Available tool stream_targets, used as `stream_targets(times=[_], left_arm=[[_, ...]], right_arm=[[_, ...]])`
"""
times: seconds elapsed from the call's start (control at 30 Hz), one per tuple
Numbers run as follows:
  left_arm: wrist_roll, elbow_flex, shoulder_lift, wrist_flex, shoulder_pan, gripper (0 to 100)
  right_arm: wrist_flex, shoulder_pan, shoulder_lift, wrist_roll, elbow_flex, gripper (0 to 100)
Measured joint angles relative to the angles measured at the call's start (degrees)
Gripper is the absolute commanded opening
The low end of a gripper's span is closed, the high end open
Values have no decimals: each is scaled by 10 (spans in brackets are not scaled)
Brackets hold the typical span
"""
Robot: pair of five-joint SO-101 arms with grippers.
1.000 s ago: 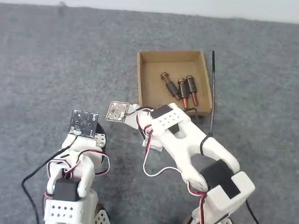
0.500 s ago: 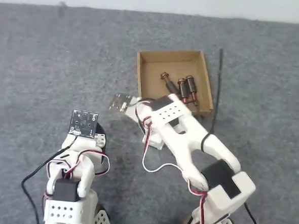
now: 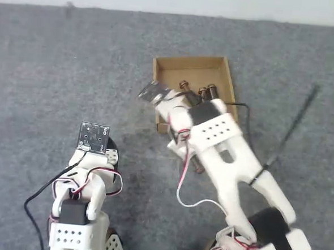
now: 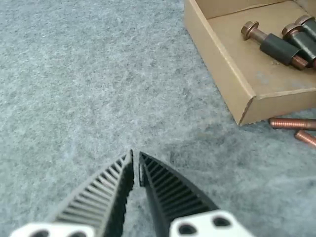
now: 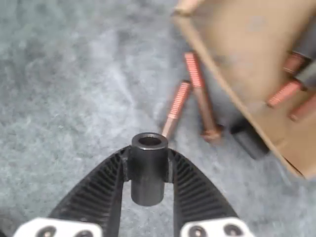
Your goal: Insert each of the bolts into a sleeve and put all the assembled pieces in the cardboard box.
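The short black metal sleeve is clamped in my right gripper, one ribbed black jaw on each flank. Its long axis runs crosswise to the jaws, and its open bore faces back up toward my wrist.

Just past it, the two loose copper-coloured threaded bolts lie flat on the grey carpet, at a clear angle to each other, threaded ends close together. They sit right alongside the outer wall of the shallow brown cardboard box. Both lie ahead of my right jaws with their threaded ends pointing away from me. The longer one shows its head at the near end. The other's near end is hidden behind the sleeve rim, so I can't tell. As I judge it, bore and bolt shank are not on one line, and the coming move turns on that.

My right arm is clearly the nearer to the bolts. My left gripper hangs well back over bare carpet (nothing between its jaws, tips all but touching). The bolts lie off beyond the box corner from it.

Inside the box rest the assembled bolt-and-sleeve pieces, lying on their sides.
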Motion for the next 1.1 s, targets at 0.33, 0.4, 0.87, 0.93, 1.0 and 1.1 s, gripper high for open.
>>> stream_targets(times=[0.33, 0.4, 0.87, 0.93, 1.0, 1.1], left_arm=[[0, 0, 0, 0, 0, 16], [0, 0, 0, 0, 0, 16], [0, 0, 0, 0, 0, 16], [0, 0, 0, 0, 0, 15], [0, 0, 0, 0, 0, 15], [0, 0, 0, 0, 0, 15]], right_arm=[[0, 168, -127, -55, 66, 17], [0, 204, -162, -66, 98, 17], [-86, 452, -355, -73, 382, 17], [-111, 488, -363, -73, 418, 17], [-138, 525, -364, -72, 447, 15], [-185, 586, -364, -61, 483, 14]])
